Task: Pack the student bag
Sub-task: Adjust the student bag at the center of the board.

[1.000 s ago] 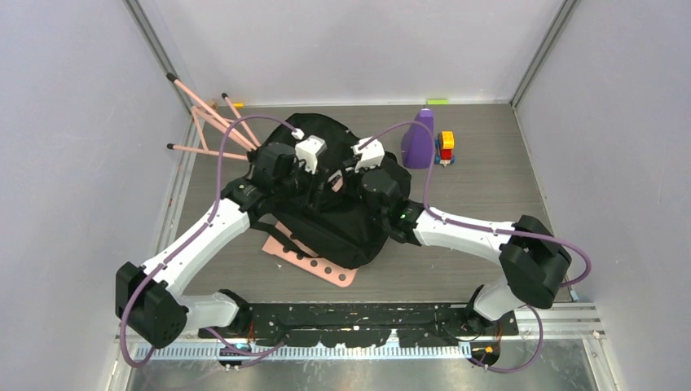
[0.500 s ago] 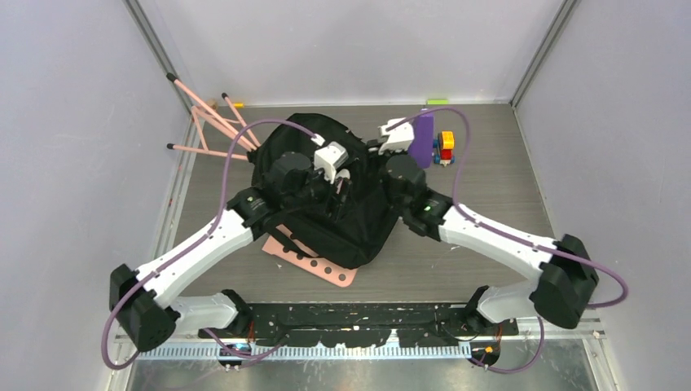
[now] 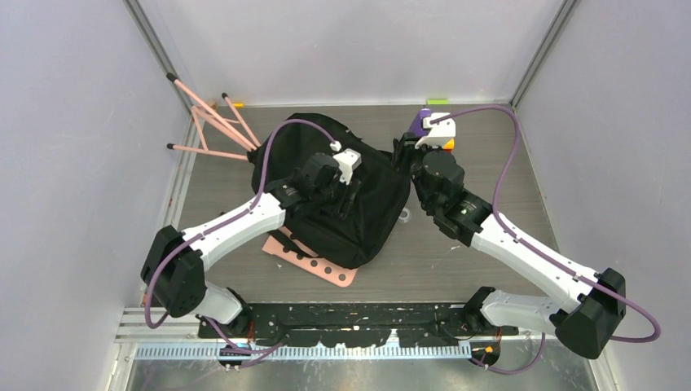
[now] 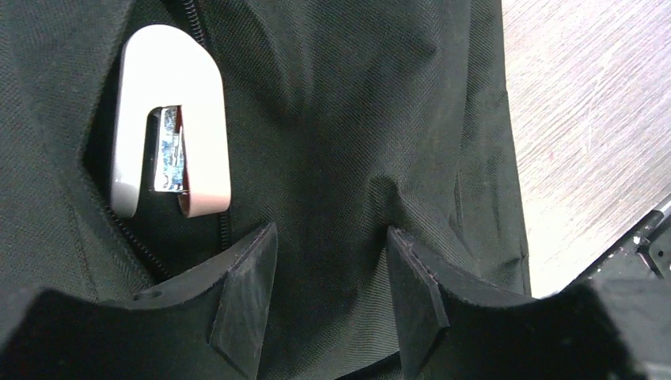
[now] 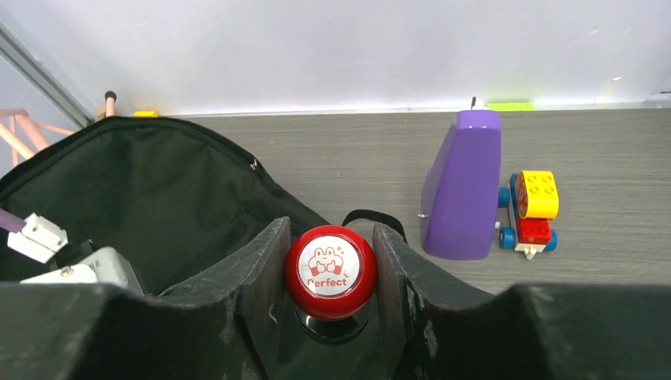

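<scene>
The student bag lies mid-bench, its near edge over a pink perforated board. The left claw hangs just above the bag's black fabric, jaws apart, gripping nothing. Beside it a white stapler sits in the bag's zip opening. The right claw is at the bag's right rim, clamped on a red "Perfect" stamp. Beyond it stand a purple wedge-shaped object and a toy block car.
</scene>
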You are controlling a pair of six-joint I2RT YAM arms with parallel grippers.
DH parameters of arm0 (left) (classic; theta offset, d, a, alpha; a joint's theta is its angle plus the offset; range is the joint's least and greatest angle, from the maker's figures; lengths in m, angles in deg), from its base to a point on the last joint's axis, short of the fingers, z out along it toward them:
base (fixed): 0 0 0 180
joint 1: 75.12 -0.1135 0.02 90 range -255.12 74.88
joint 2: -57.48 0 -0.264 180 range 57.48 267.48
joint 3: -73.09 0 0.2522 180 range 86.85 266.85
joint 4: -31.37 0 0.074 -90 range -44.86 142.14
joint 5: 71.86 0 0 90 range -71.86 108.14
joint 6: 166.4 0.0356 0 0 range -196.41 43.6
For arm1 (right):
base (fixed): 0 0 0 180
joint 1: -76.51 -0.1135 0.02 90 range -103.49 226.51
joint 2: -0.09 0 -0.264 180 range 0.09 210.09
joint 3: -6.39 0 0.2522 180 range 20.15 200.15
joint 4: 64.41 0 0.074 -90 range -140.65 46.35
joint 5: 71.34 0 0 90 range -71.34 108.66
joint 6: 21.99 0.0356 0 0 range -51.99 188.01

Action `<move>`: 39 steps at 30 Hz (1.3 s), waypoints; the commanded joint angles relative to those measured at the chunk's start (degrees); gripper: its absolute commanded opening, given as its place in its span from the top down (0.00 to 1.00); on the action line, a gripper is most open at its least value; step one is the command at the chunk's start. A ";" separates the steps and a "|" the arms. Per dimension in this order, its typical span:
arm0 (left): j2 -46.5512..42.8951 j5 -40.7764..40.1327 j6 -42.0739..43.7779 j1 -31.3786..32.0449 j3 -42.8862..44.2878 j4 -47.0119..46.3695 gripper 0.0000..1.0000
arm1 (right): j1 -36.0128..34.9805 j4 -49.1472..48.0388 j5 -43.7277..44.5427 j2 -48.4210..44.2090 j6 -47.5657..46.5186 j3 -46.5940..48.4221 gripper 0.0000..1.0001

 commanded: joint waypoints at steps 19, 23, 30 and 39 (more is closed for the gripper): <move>-10.45 -5.27 17.61 10.52 2.05 -9.54 1.00 | 0.32 2.18 -0.44 -3.10 2.77 -0.60 1.00; -9.64 -5.58 22.31 13.10 1.40 -8.02 1.00 | 0.27 3.14 -0.71 -2.61 4.12 -0.53 0.99; -10.27 -19.30 14.80 12.90 7.25 0.00 0.35 | 0.16 7.55 -5.55 0.66 6.93 3.84 0.99; -12.63 -15.18 -3.31 -4.93 7.03 6.25 0.30 | -1.94 9.56 -13.93 9.06 8.35 11.80 0.99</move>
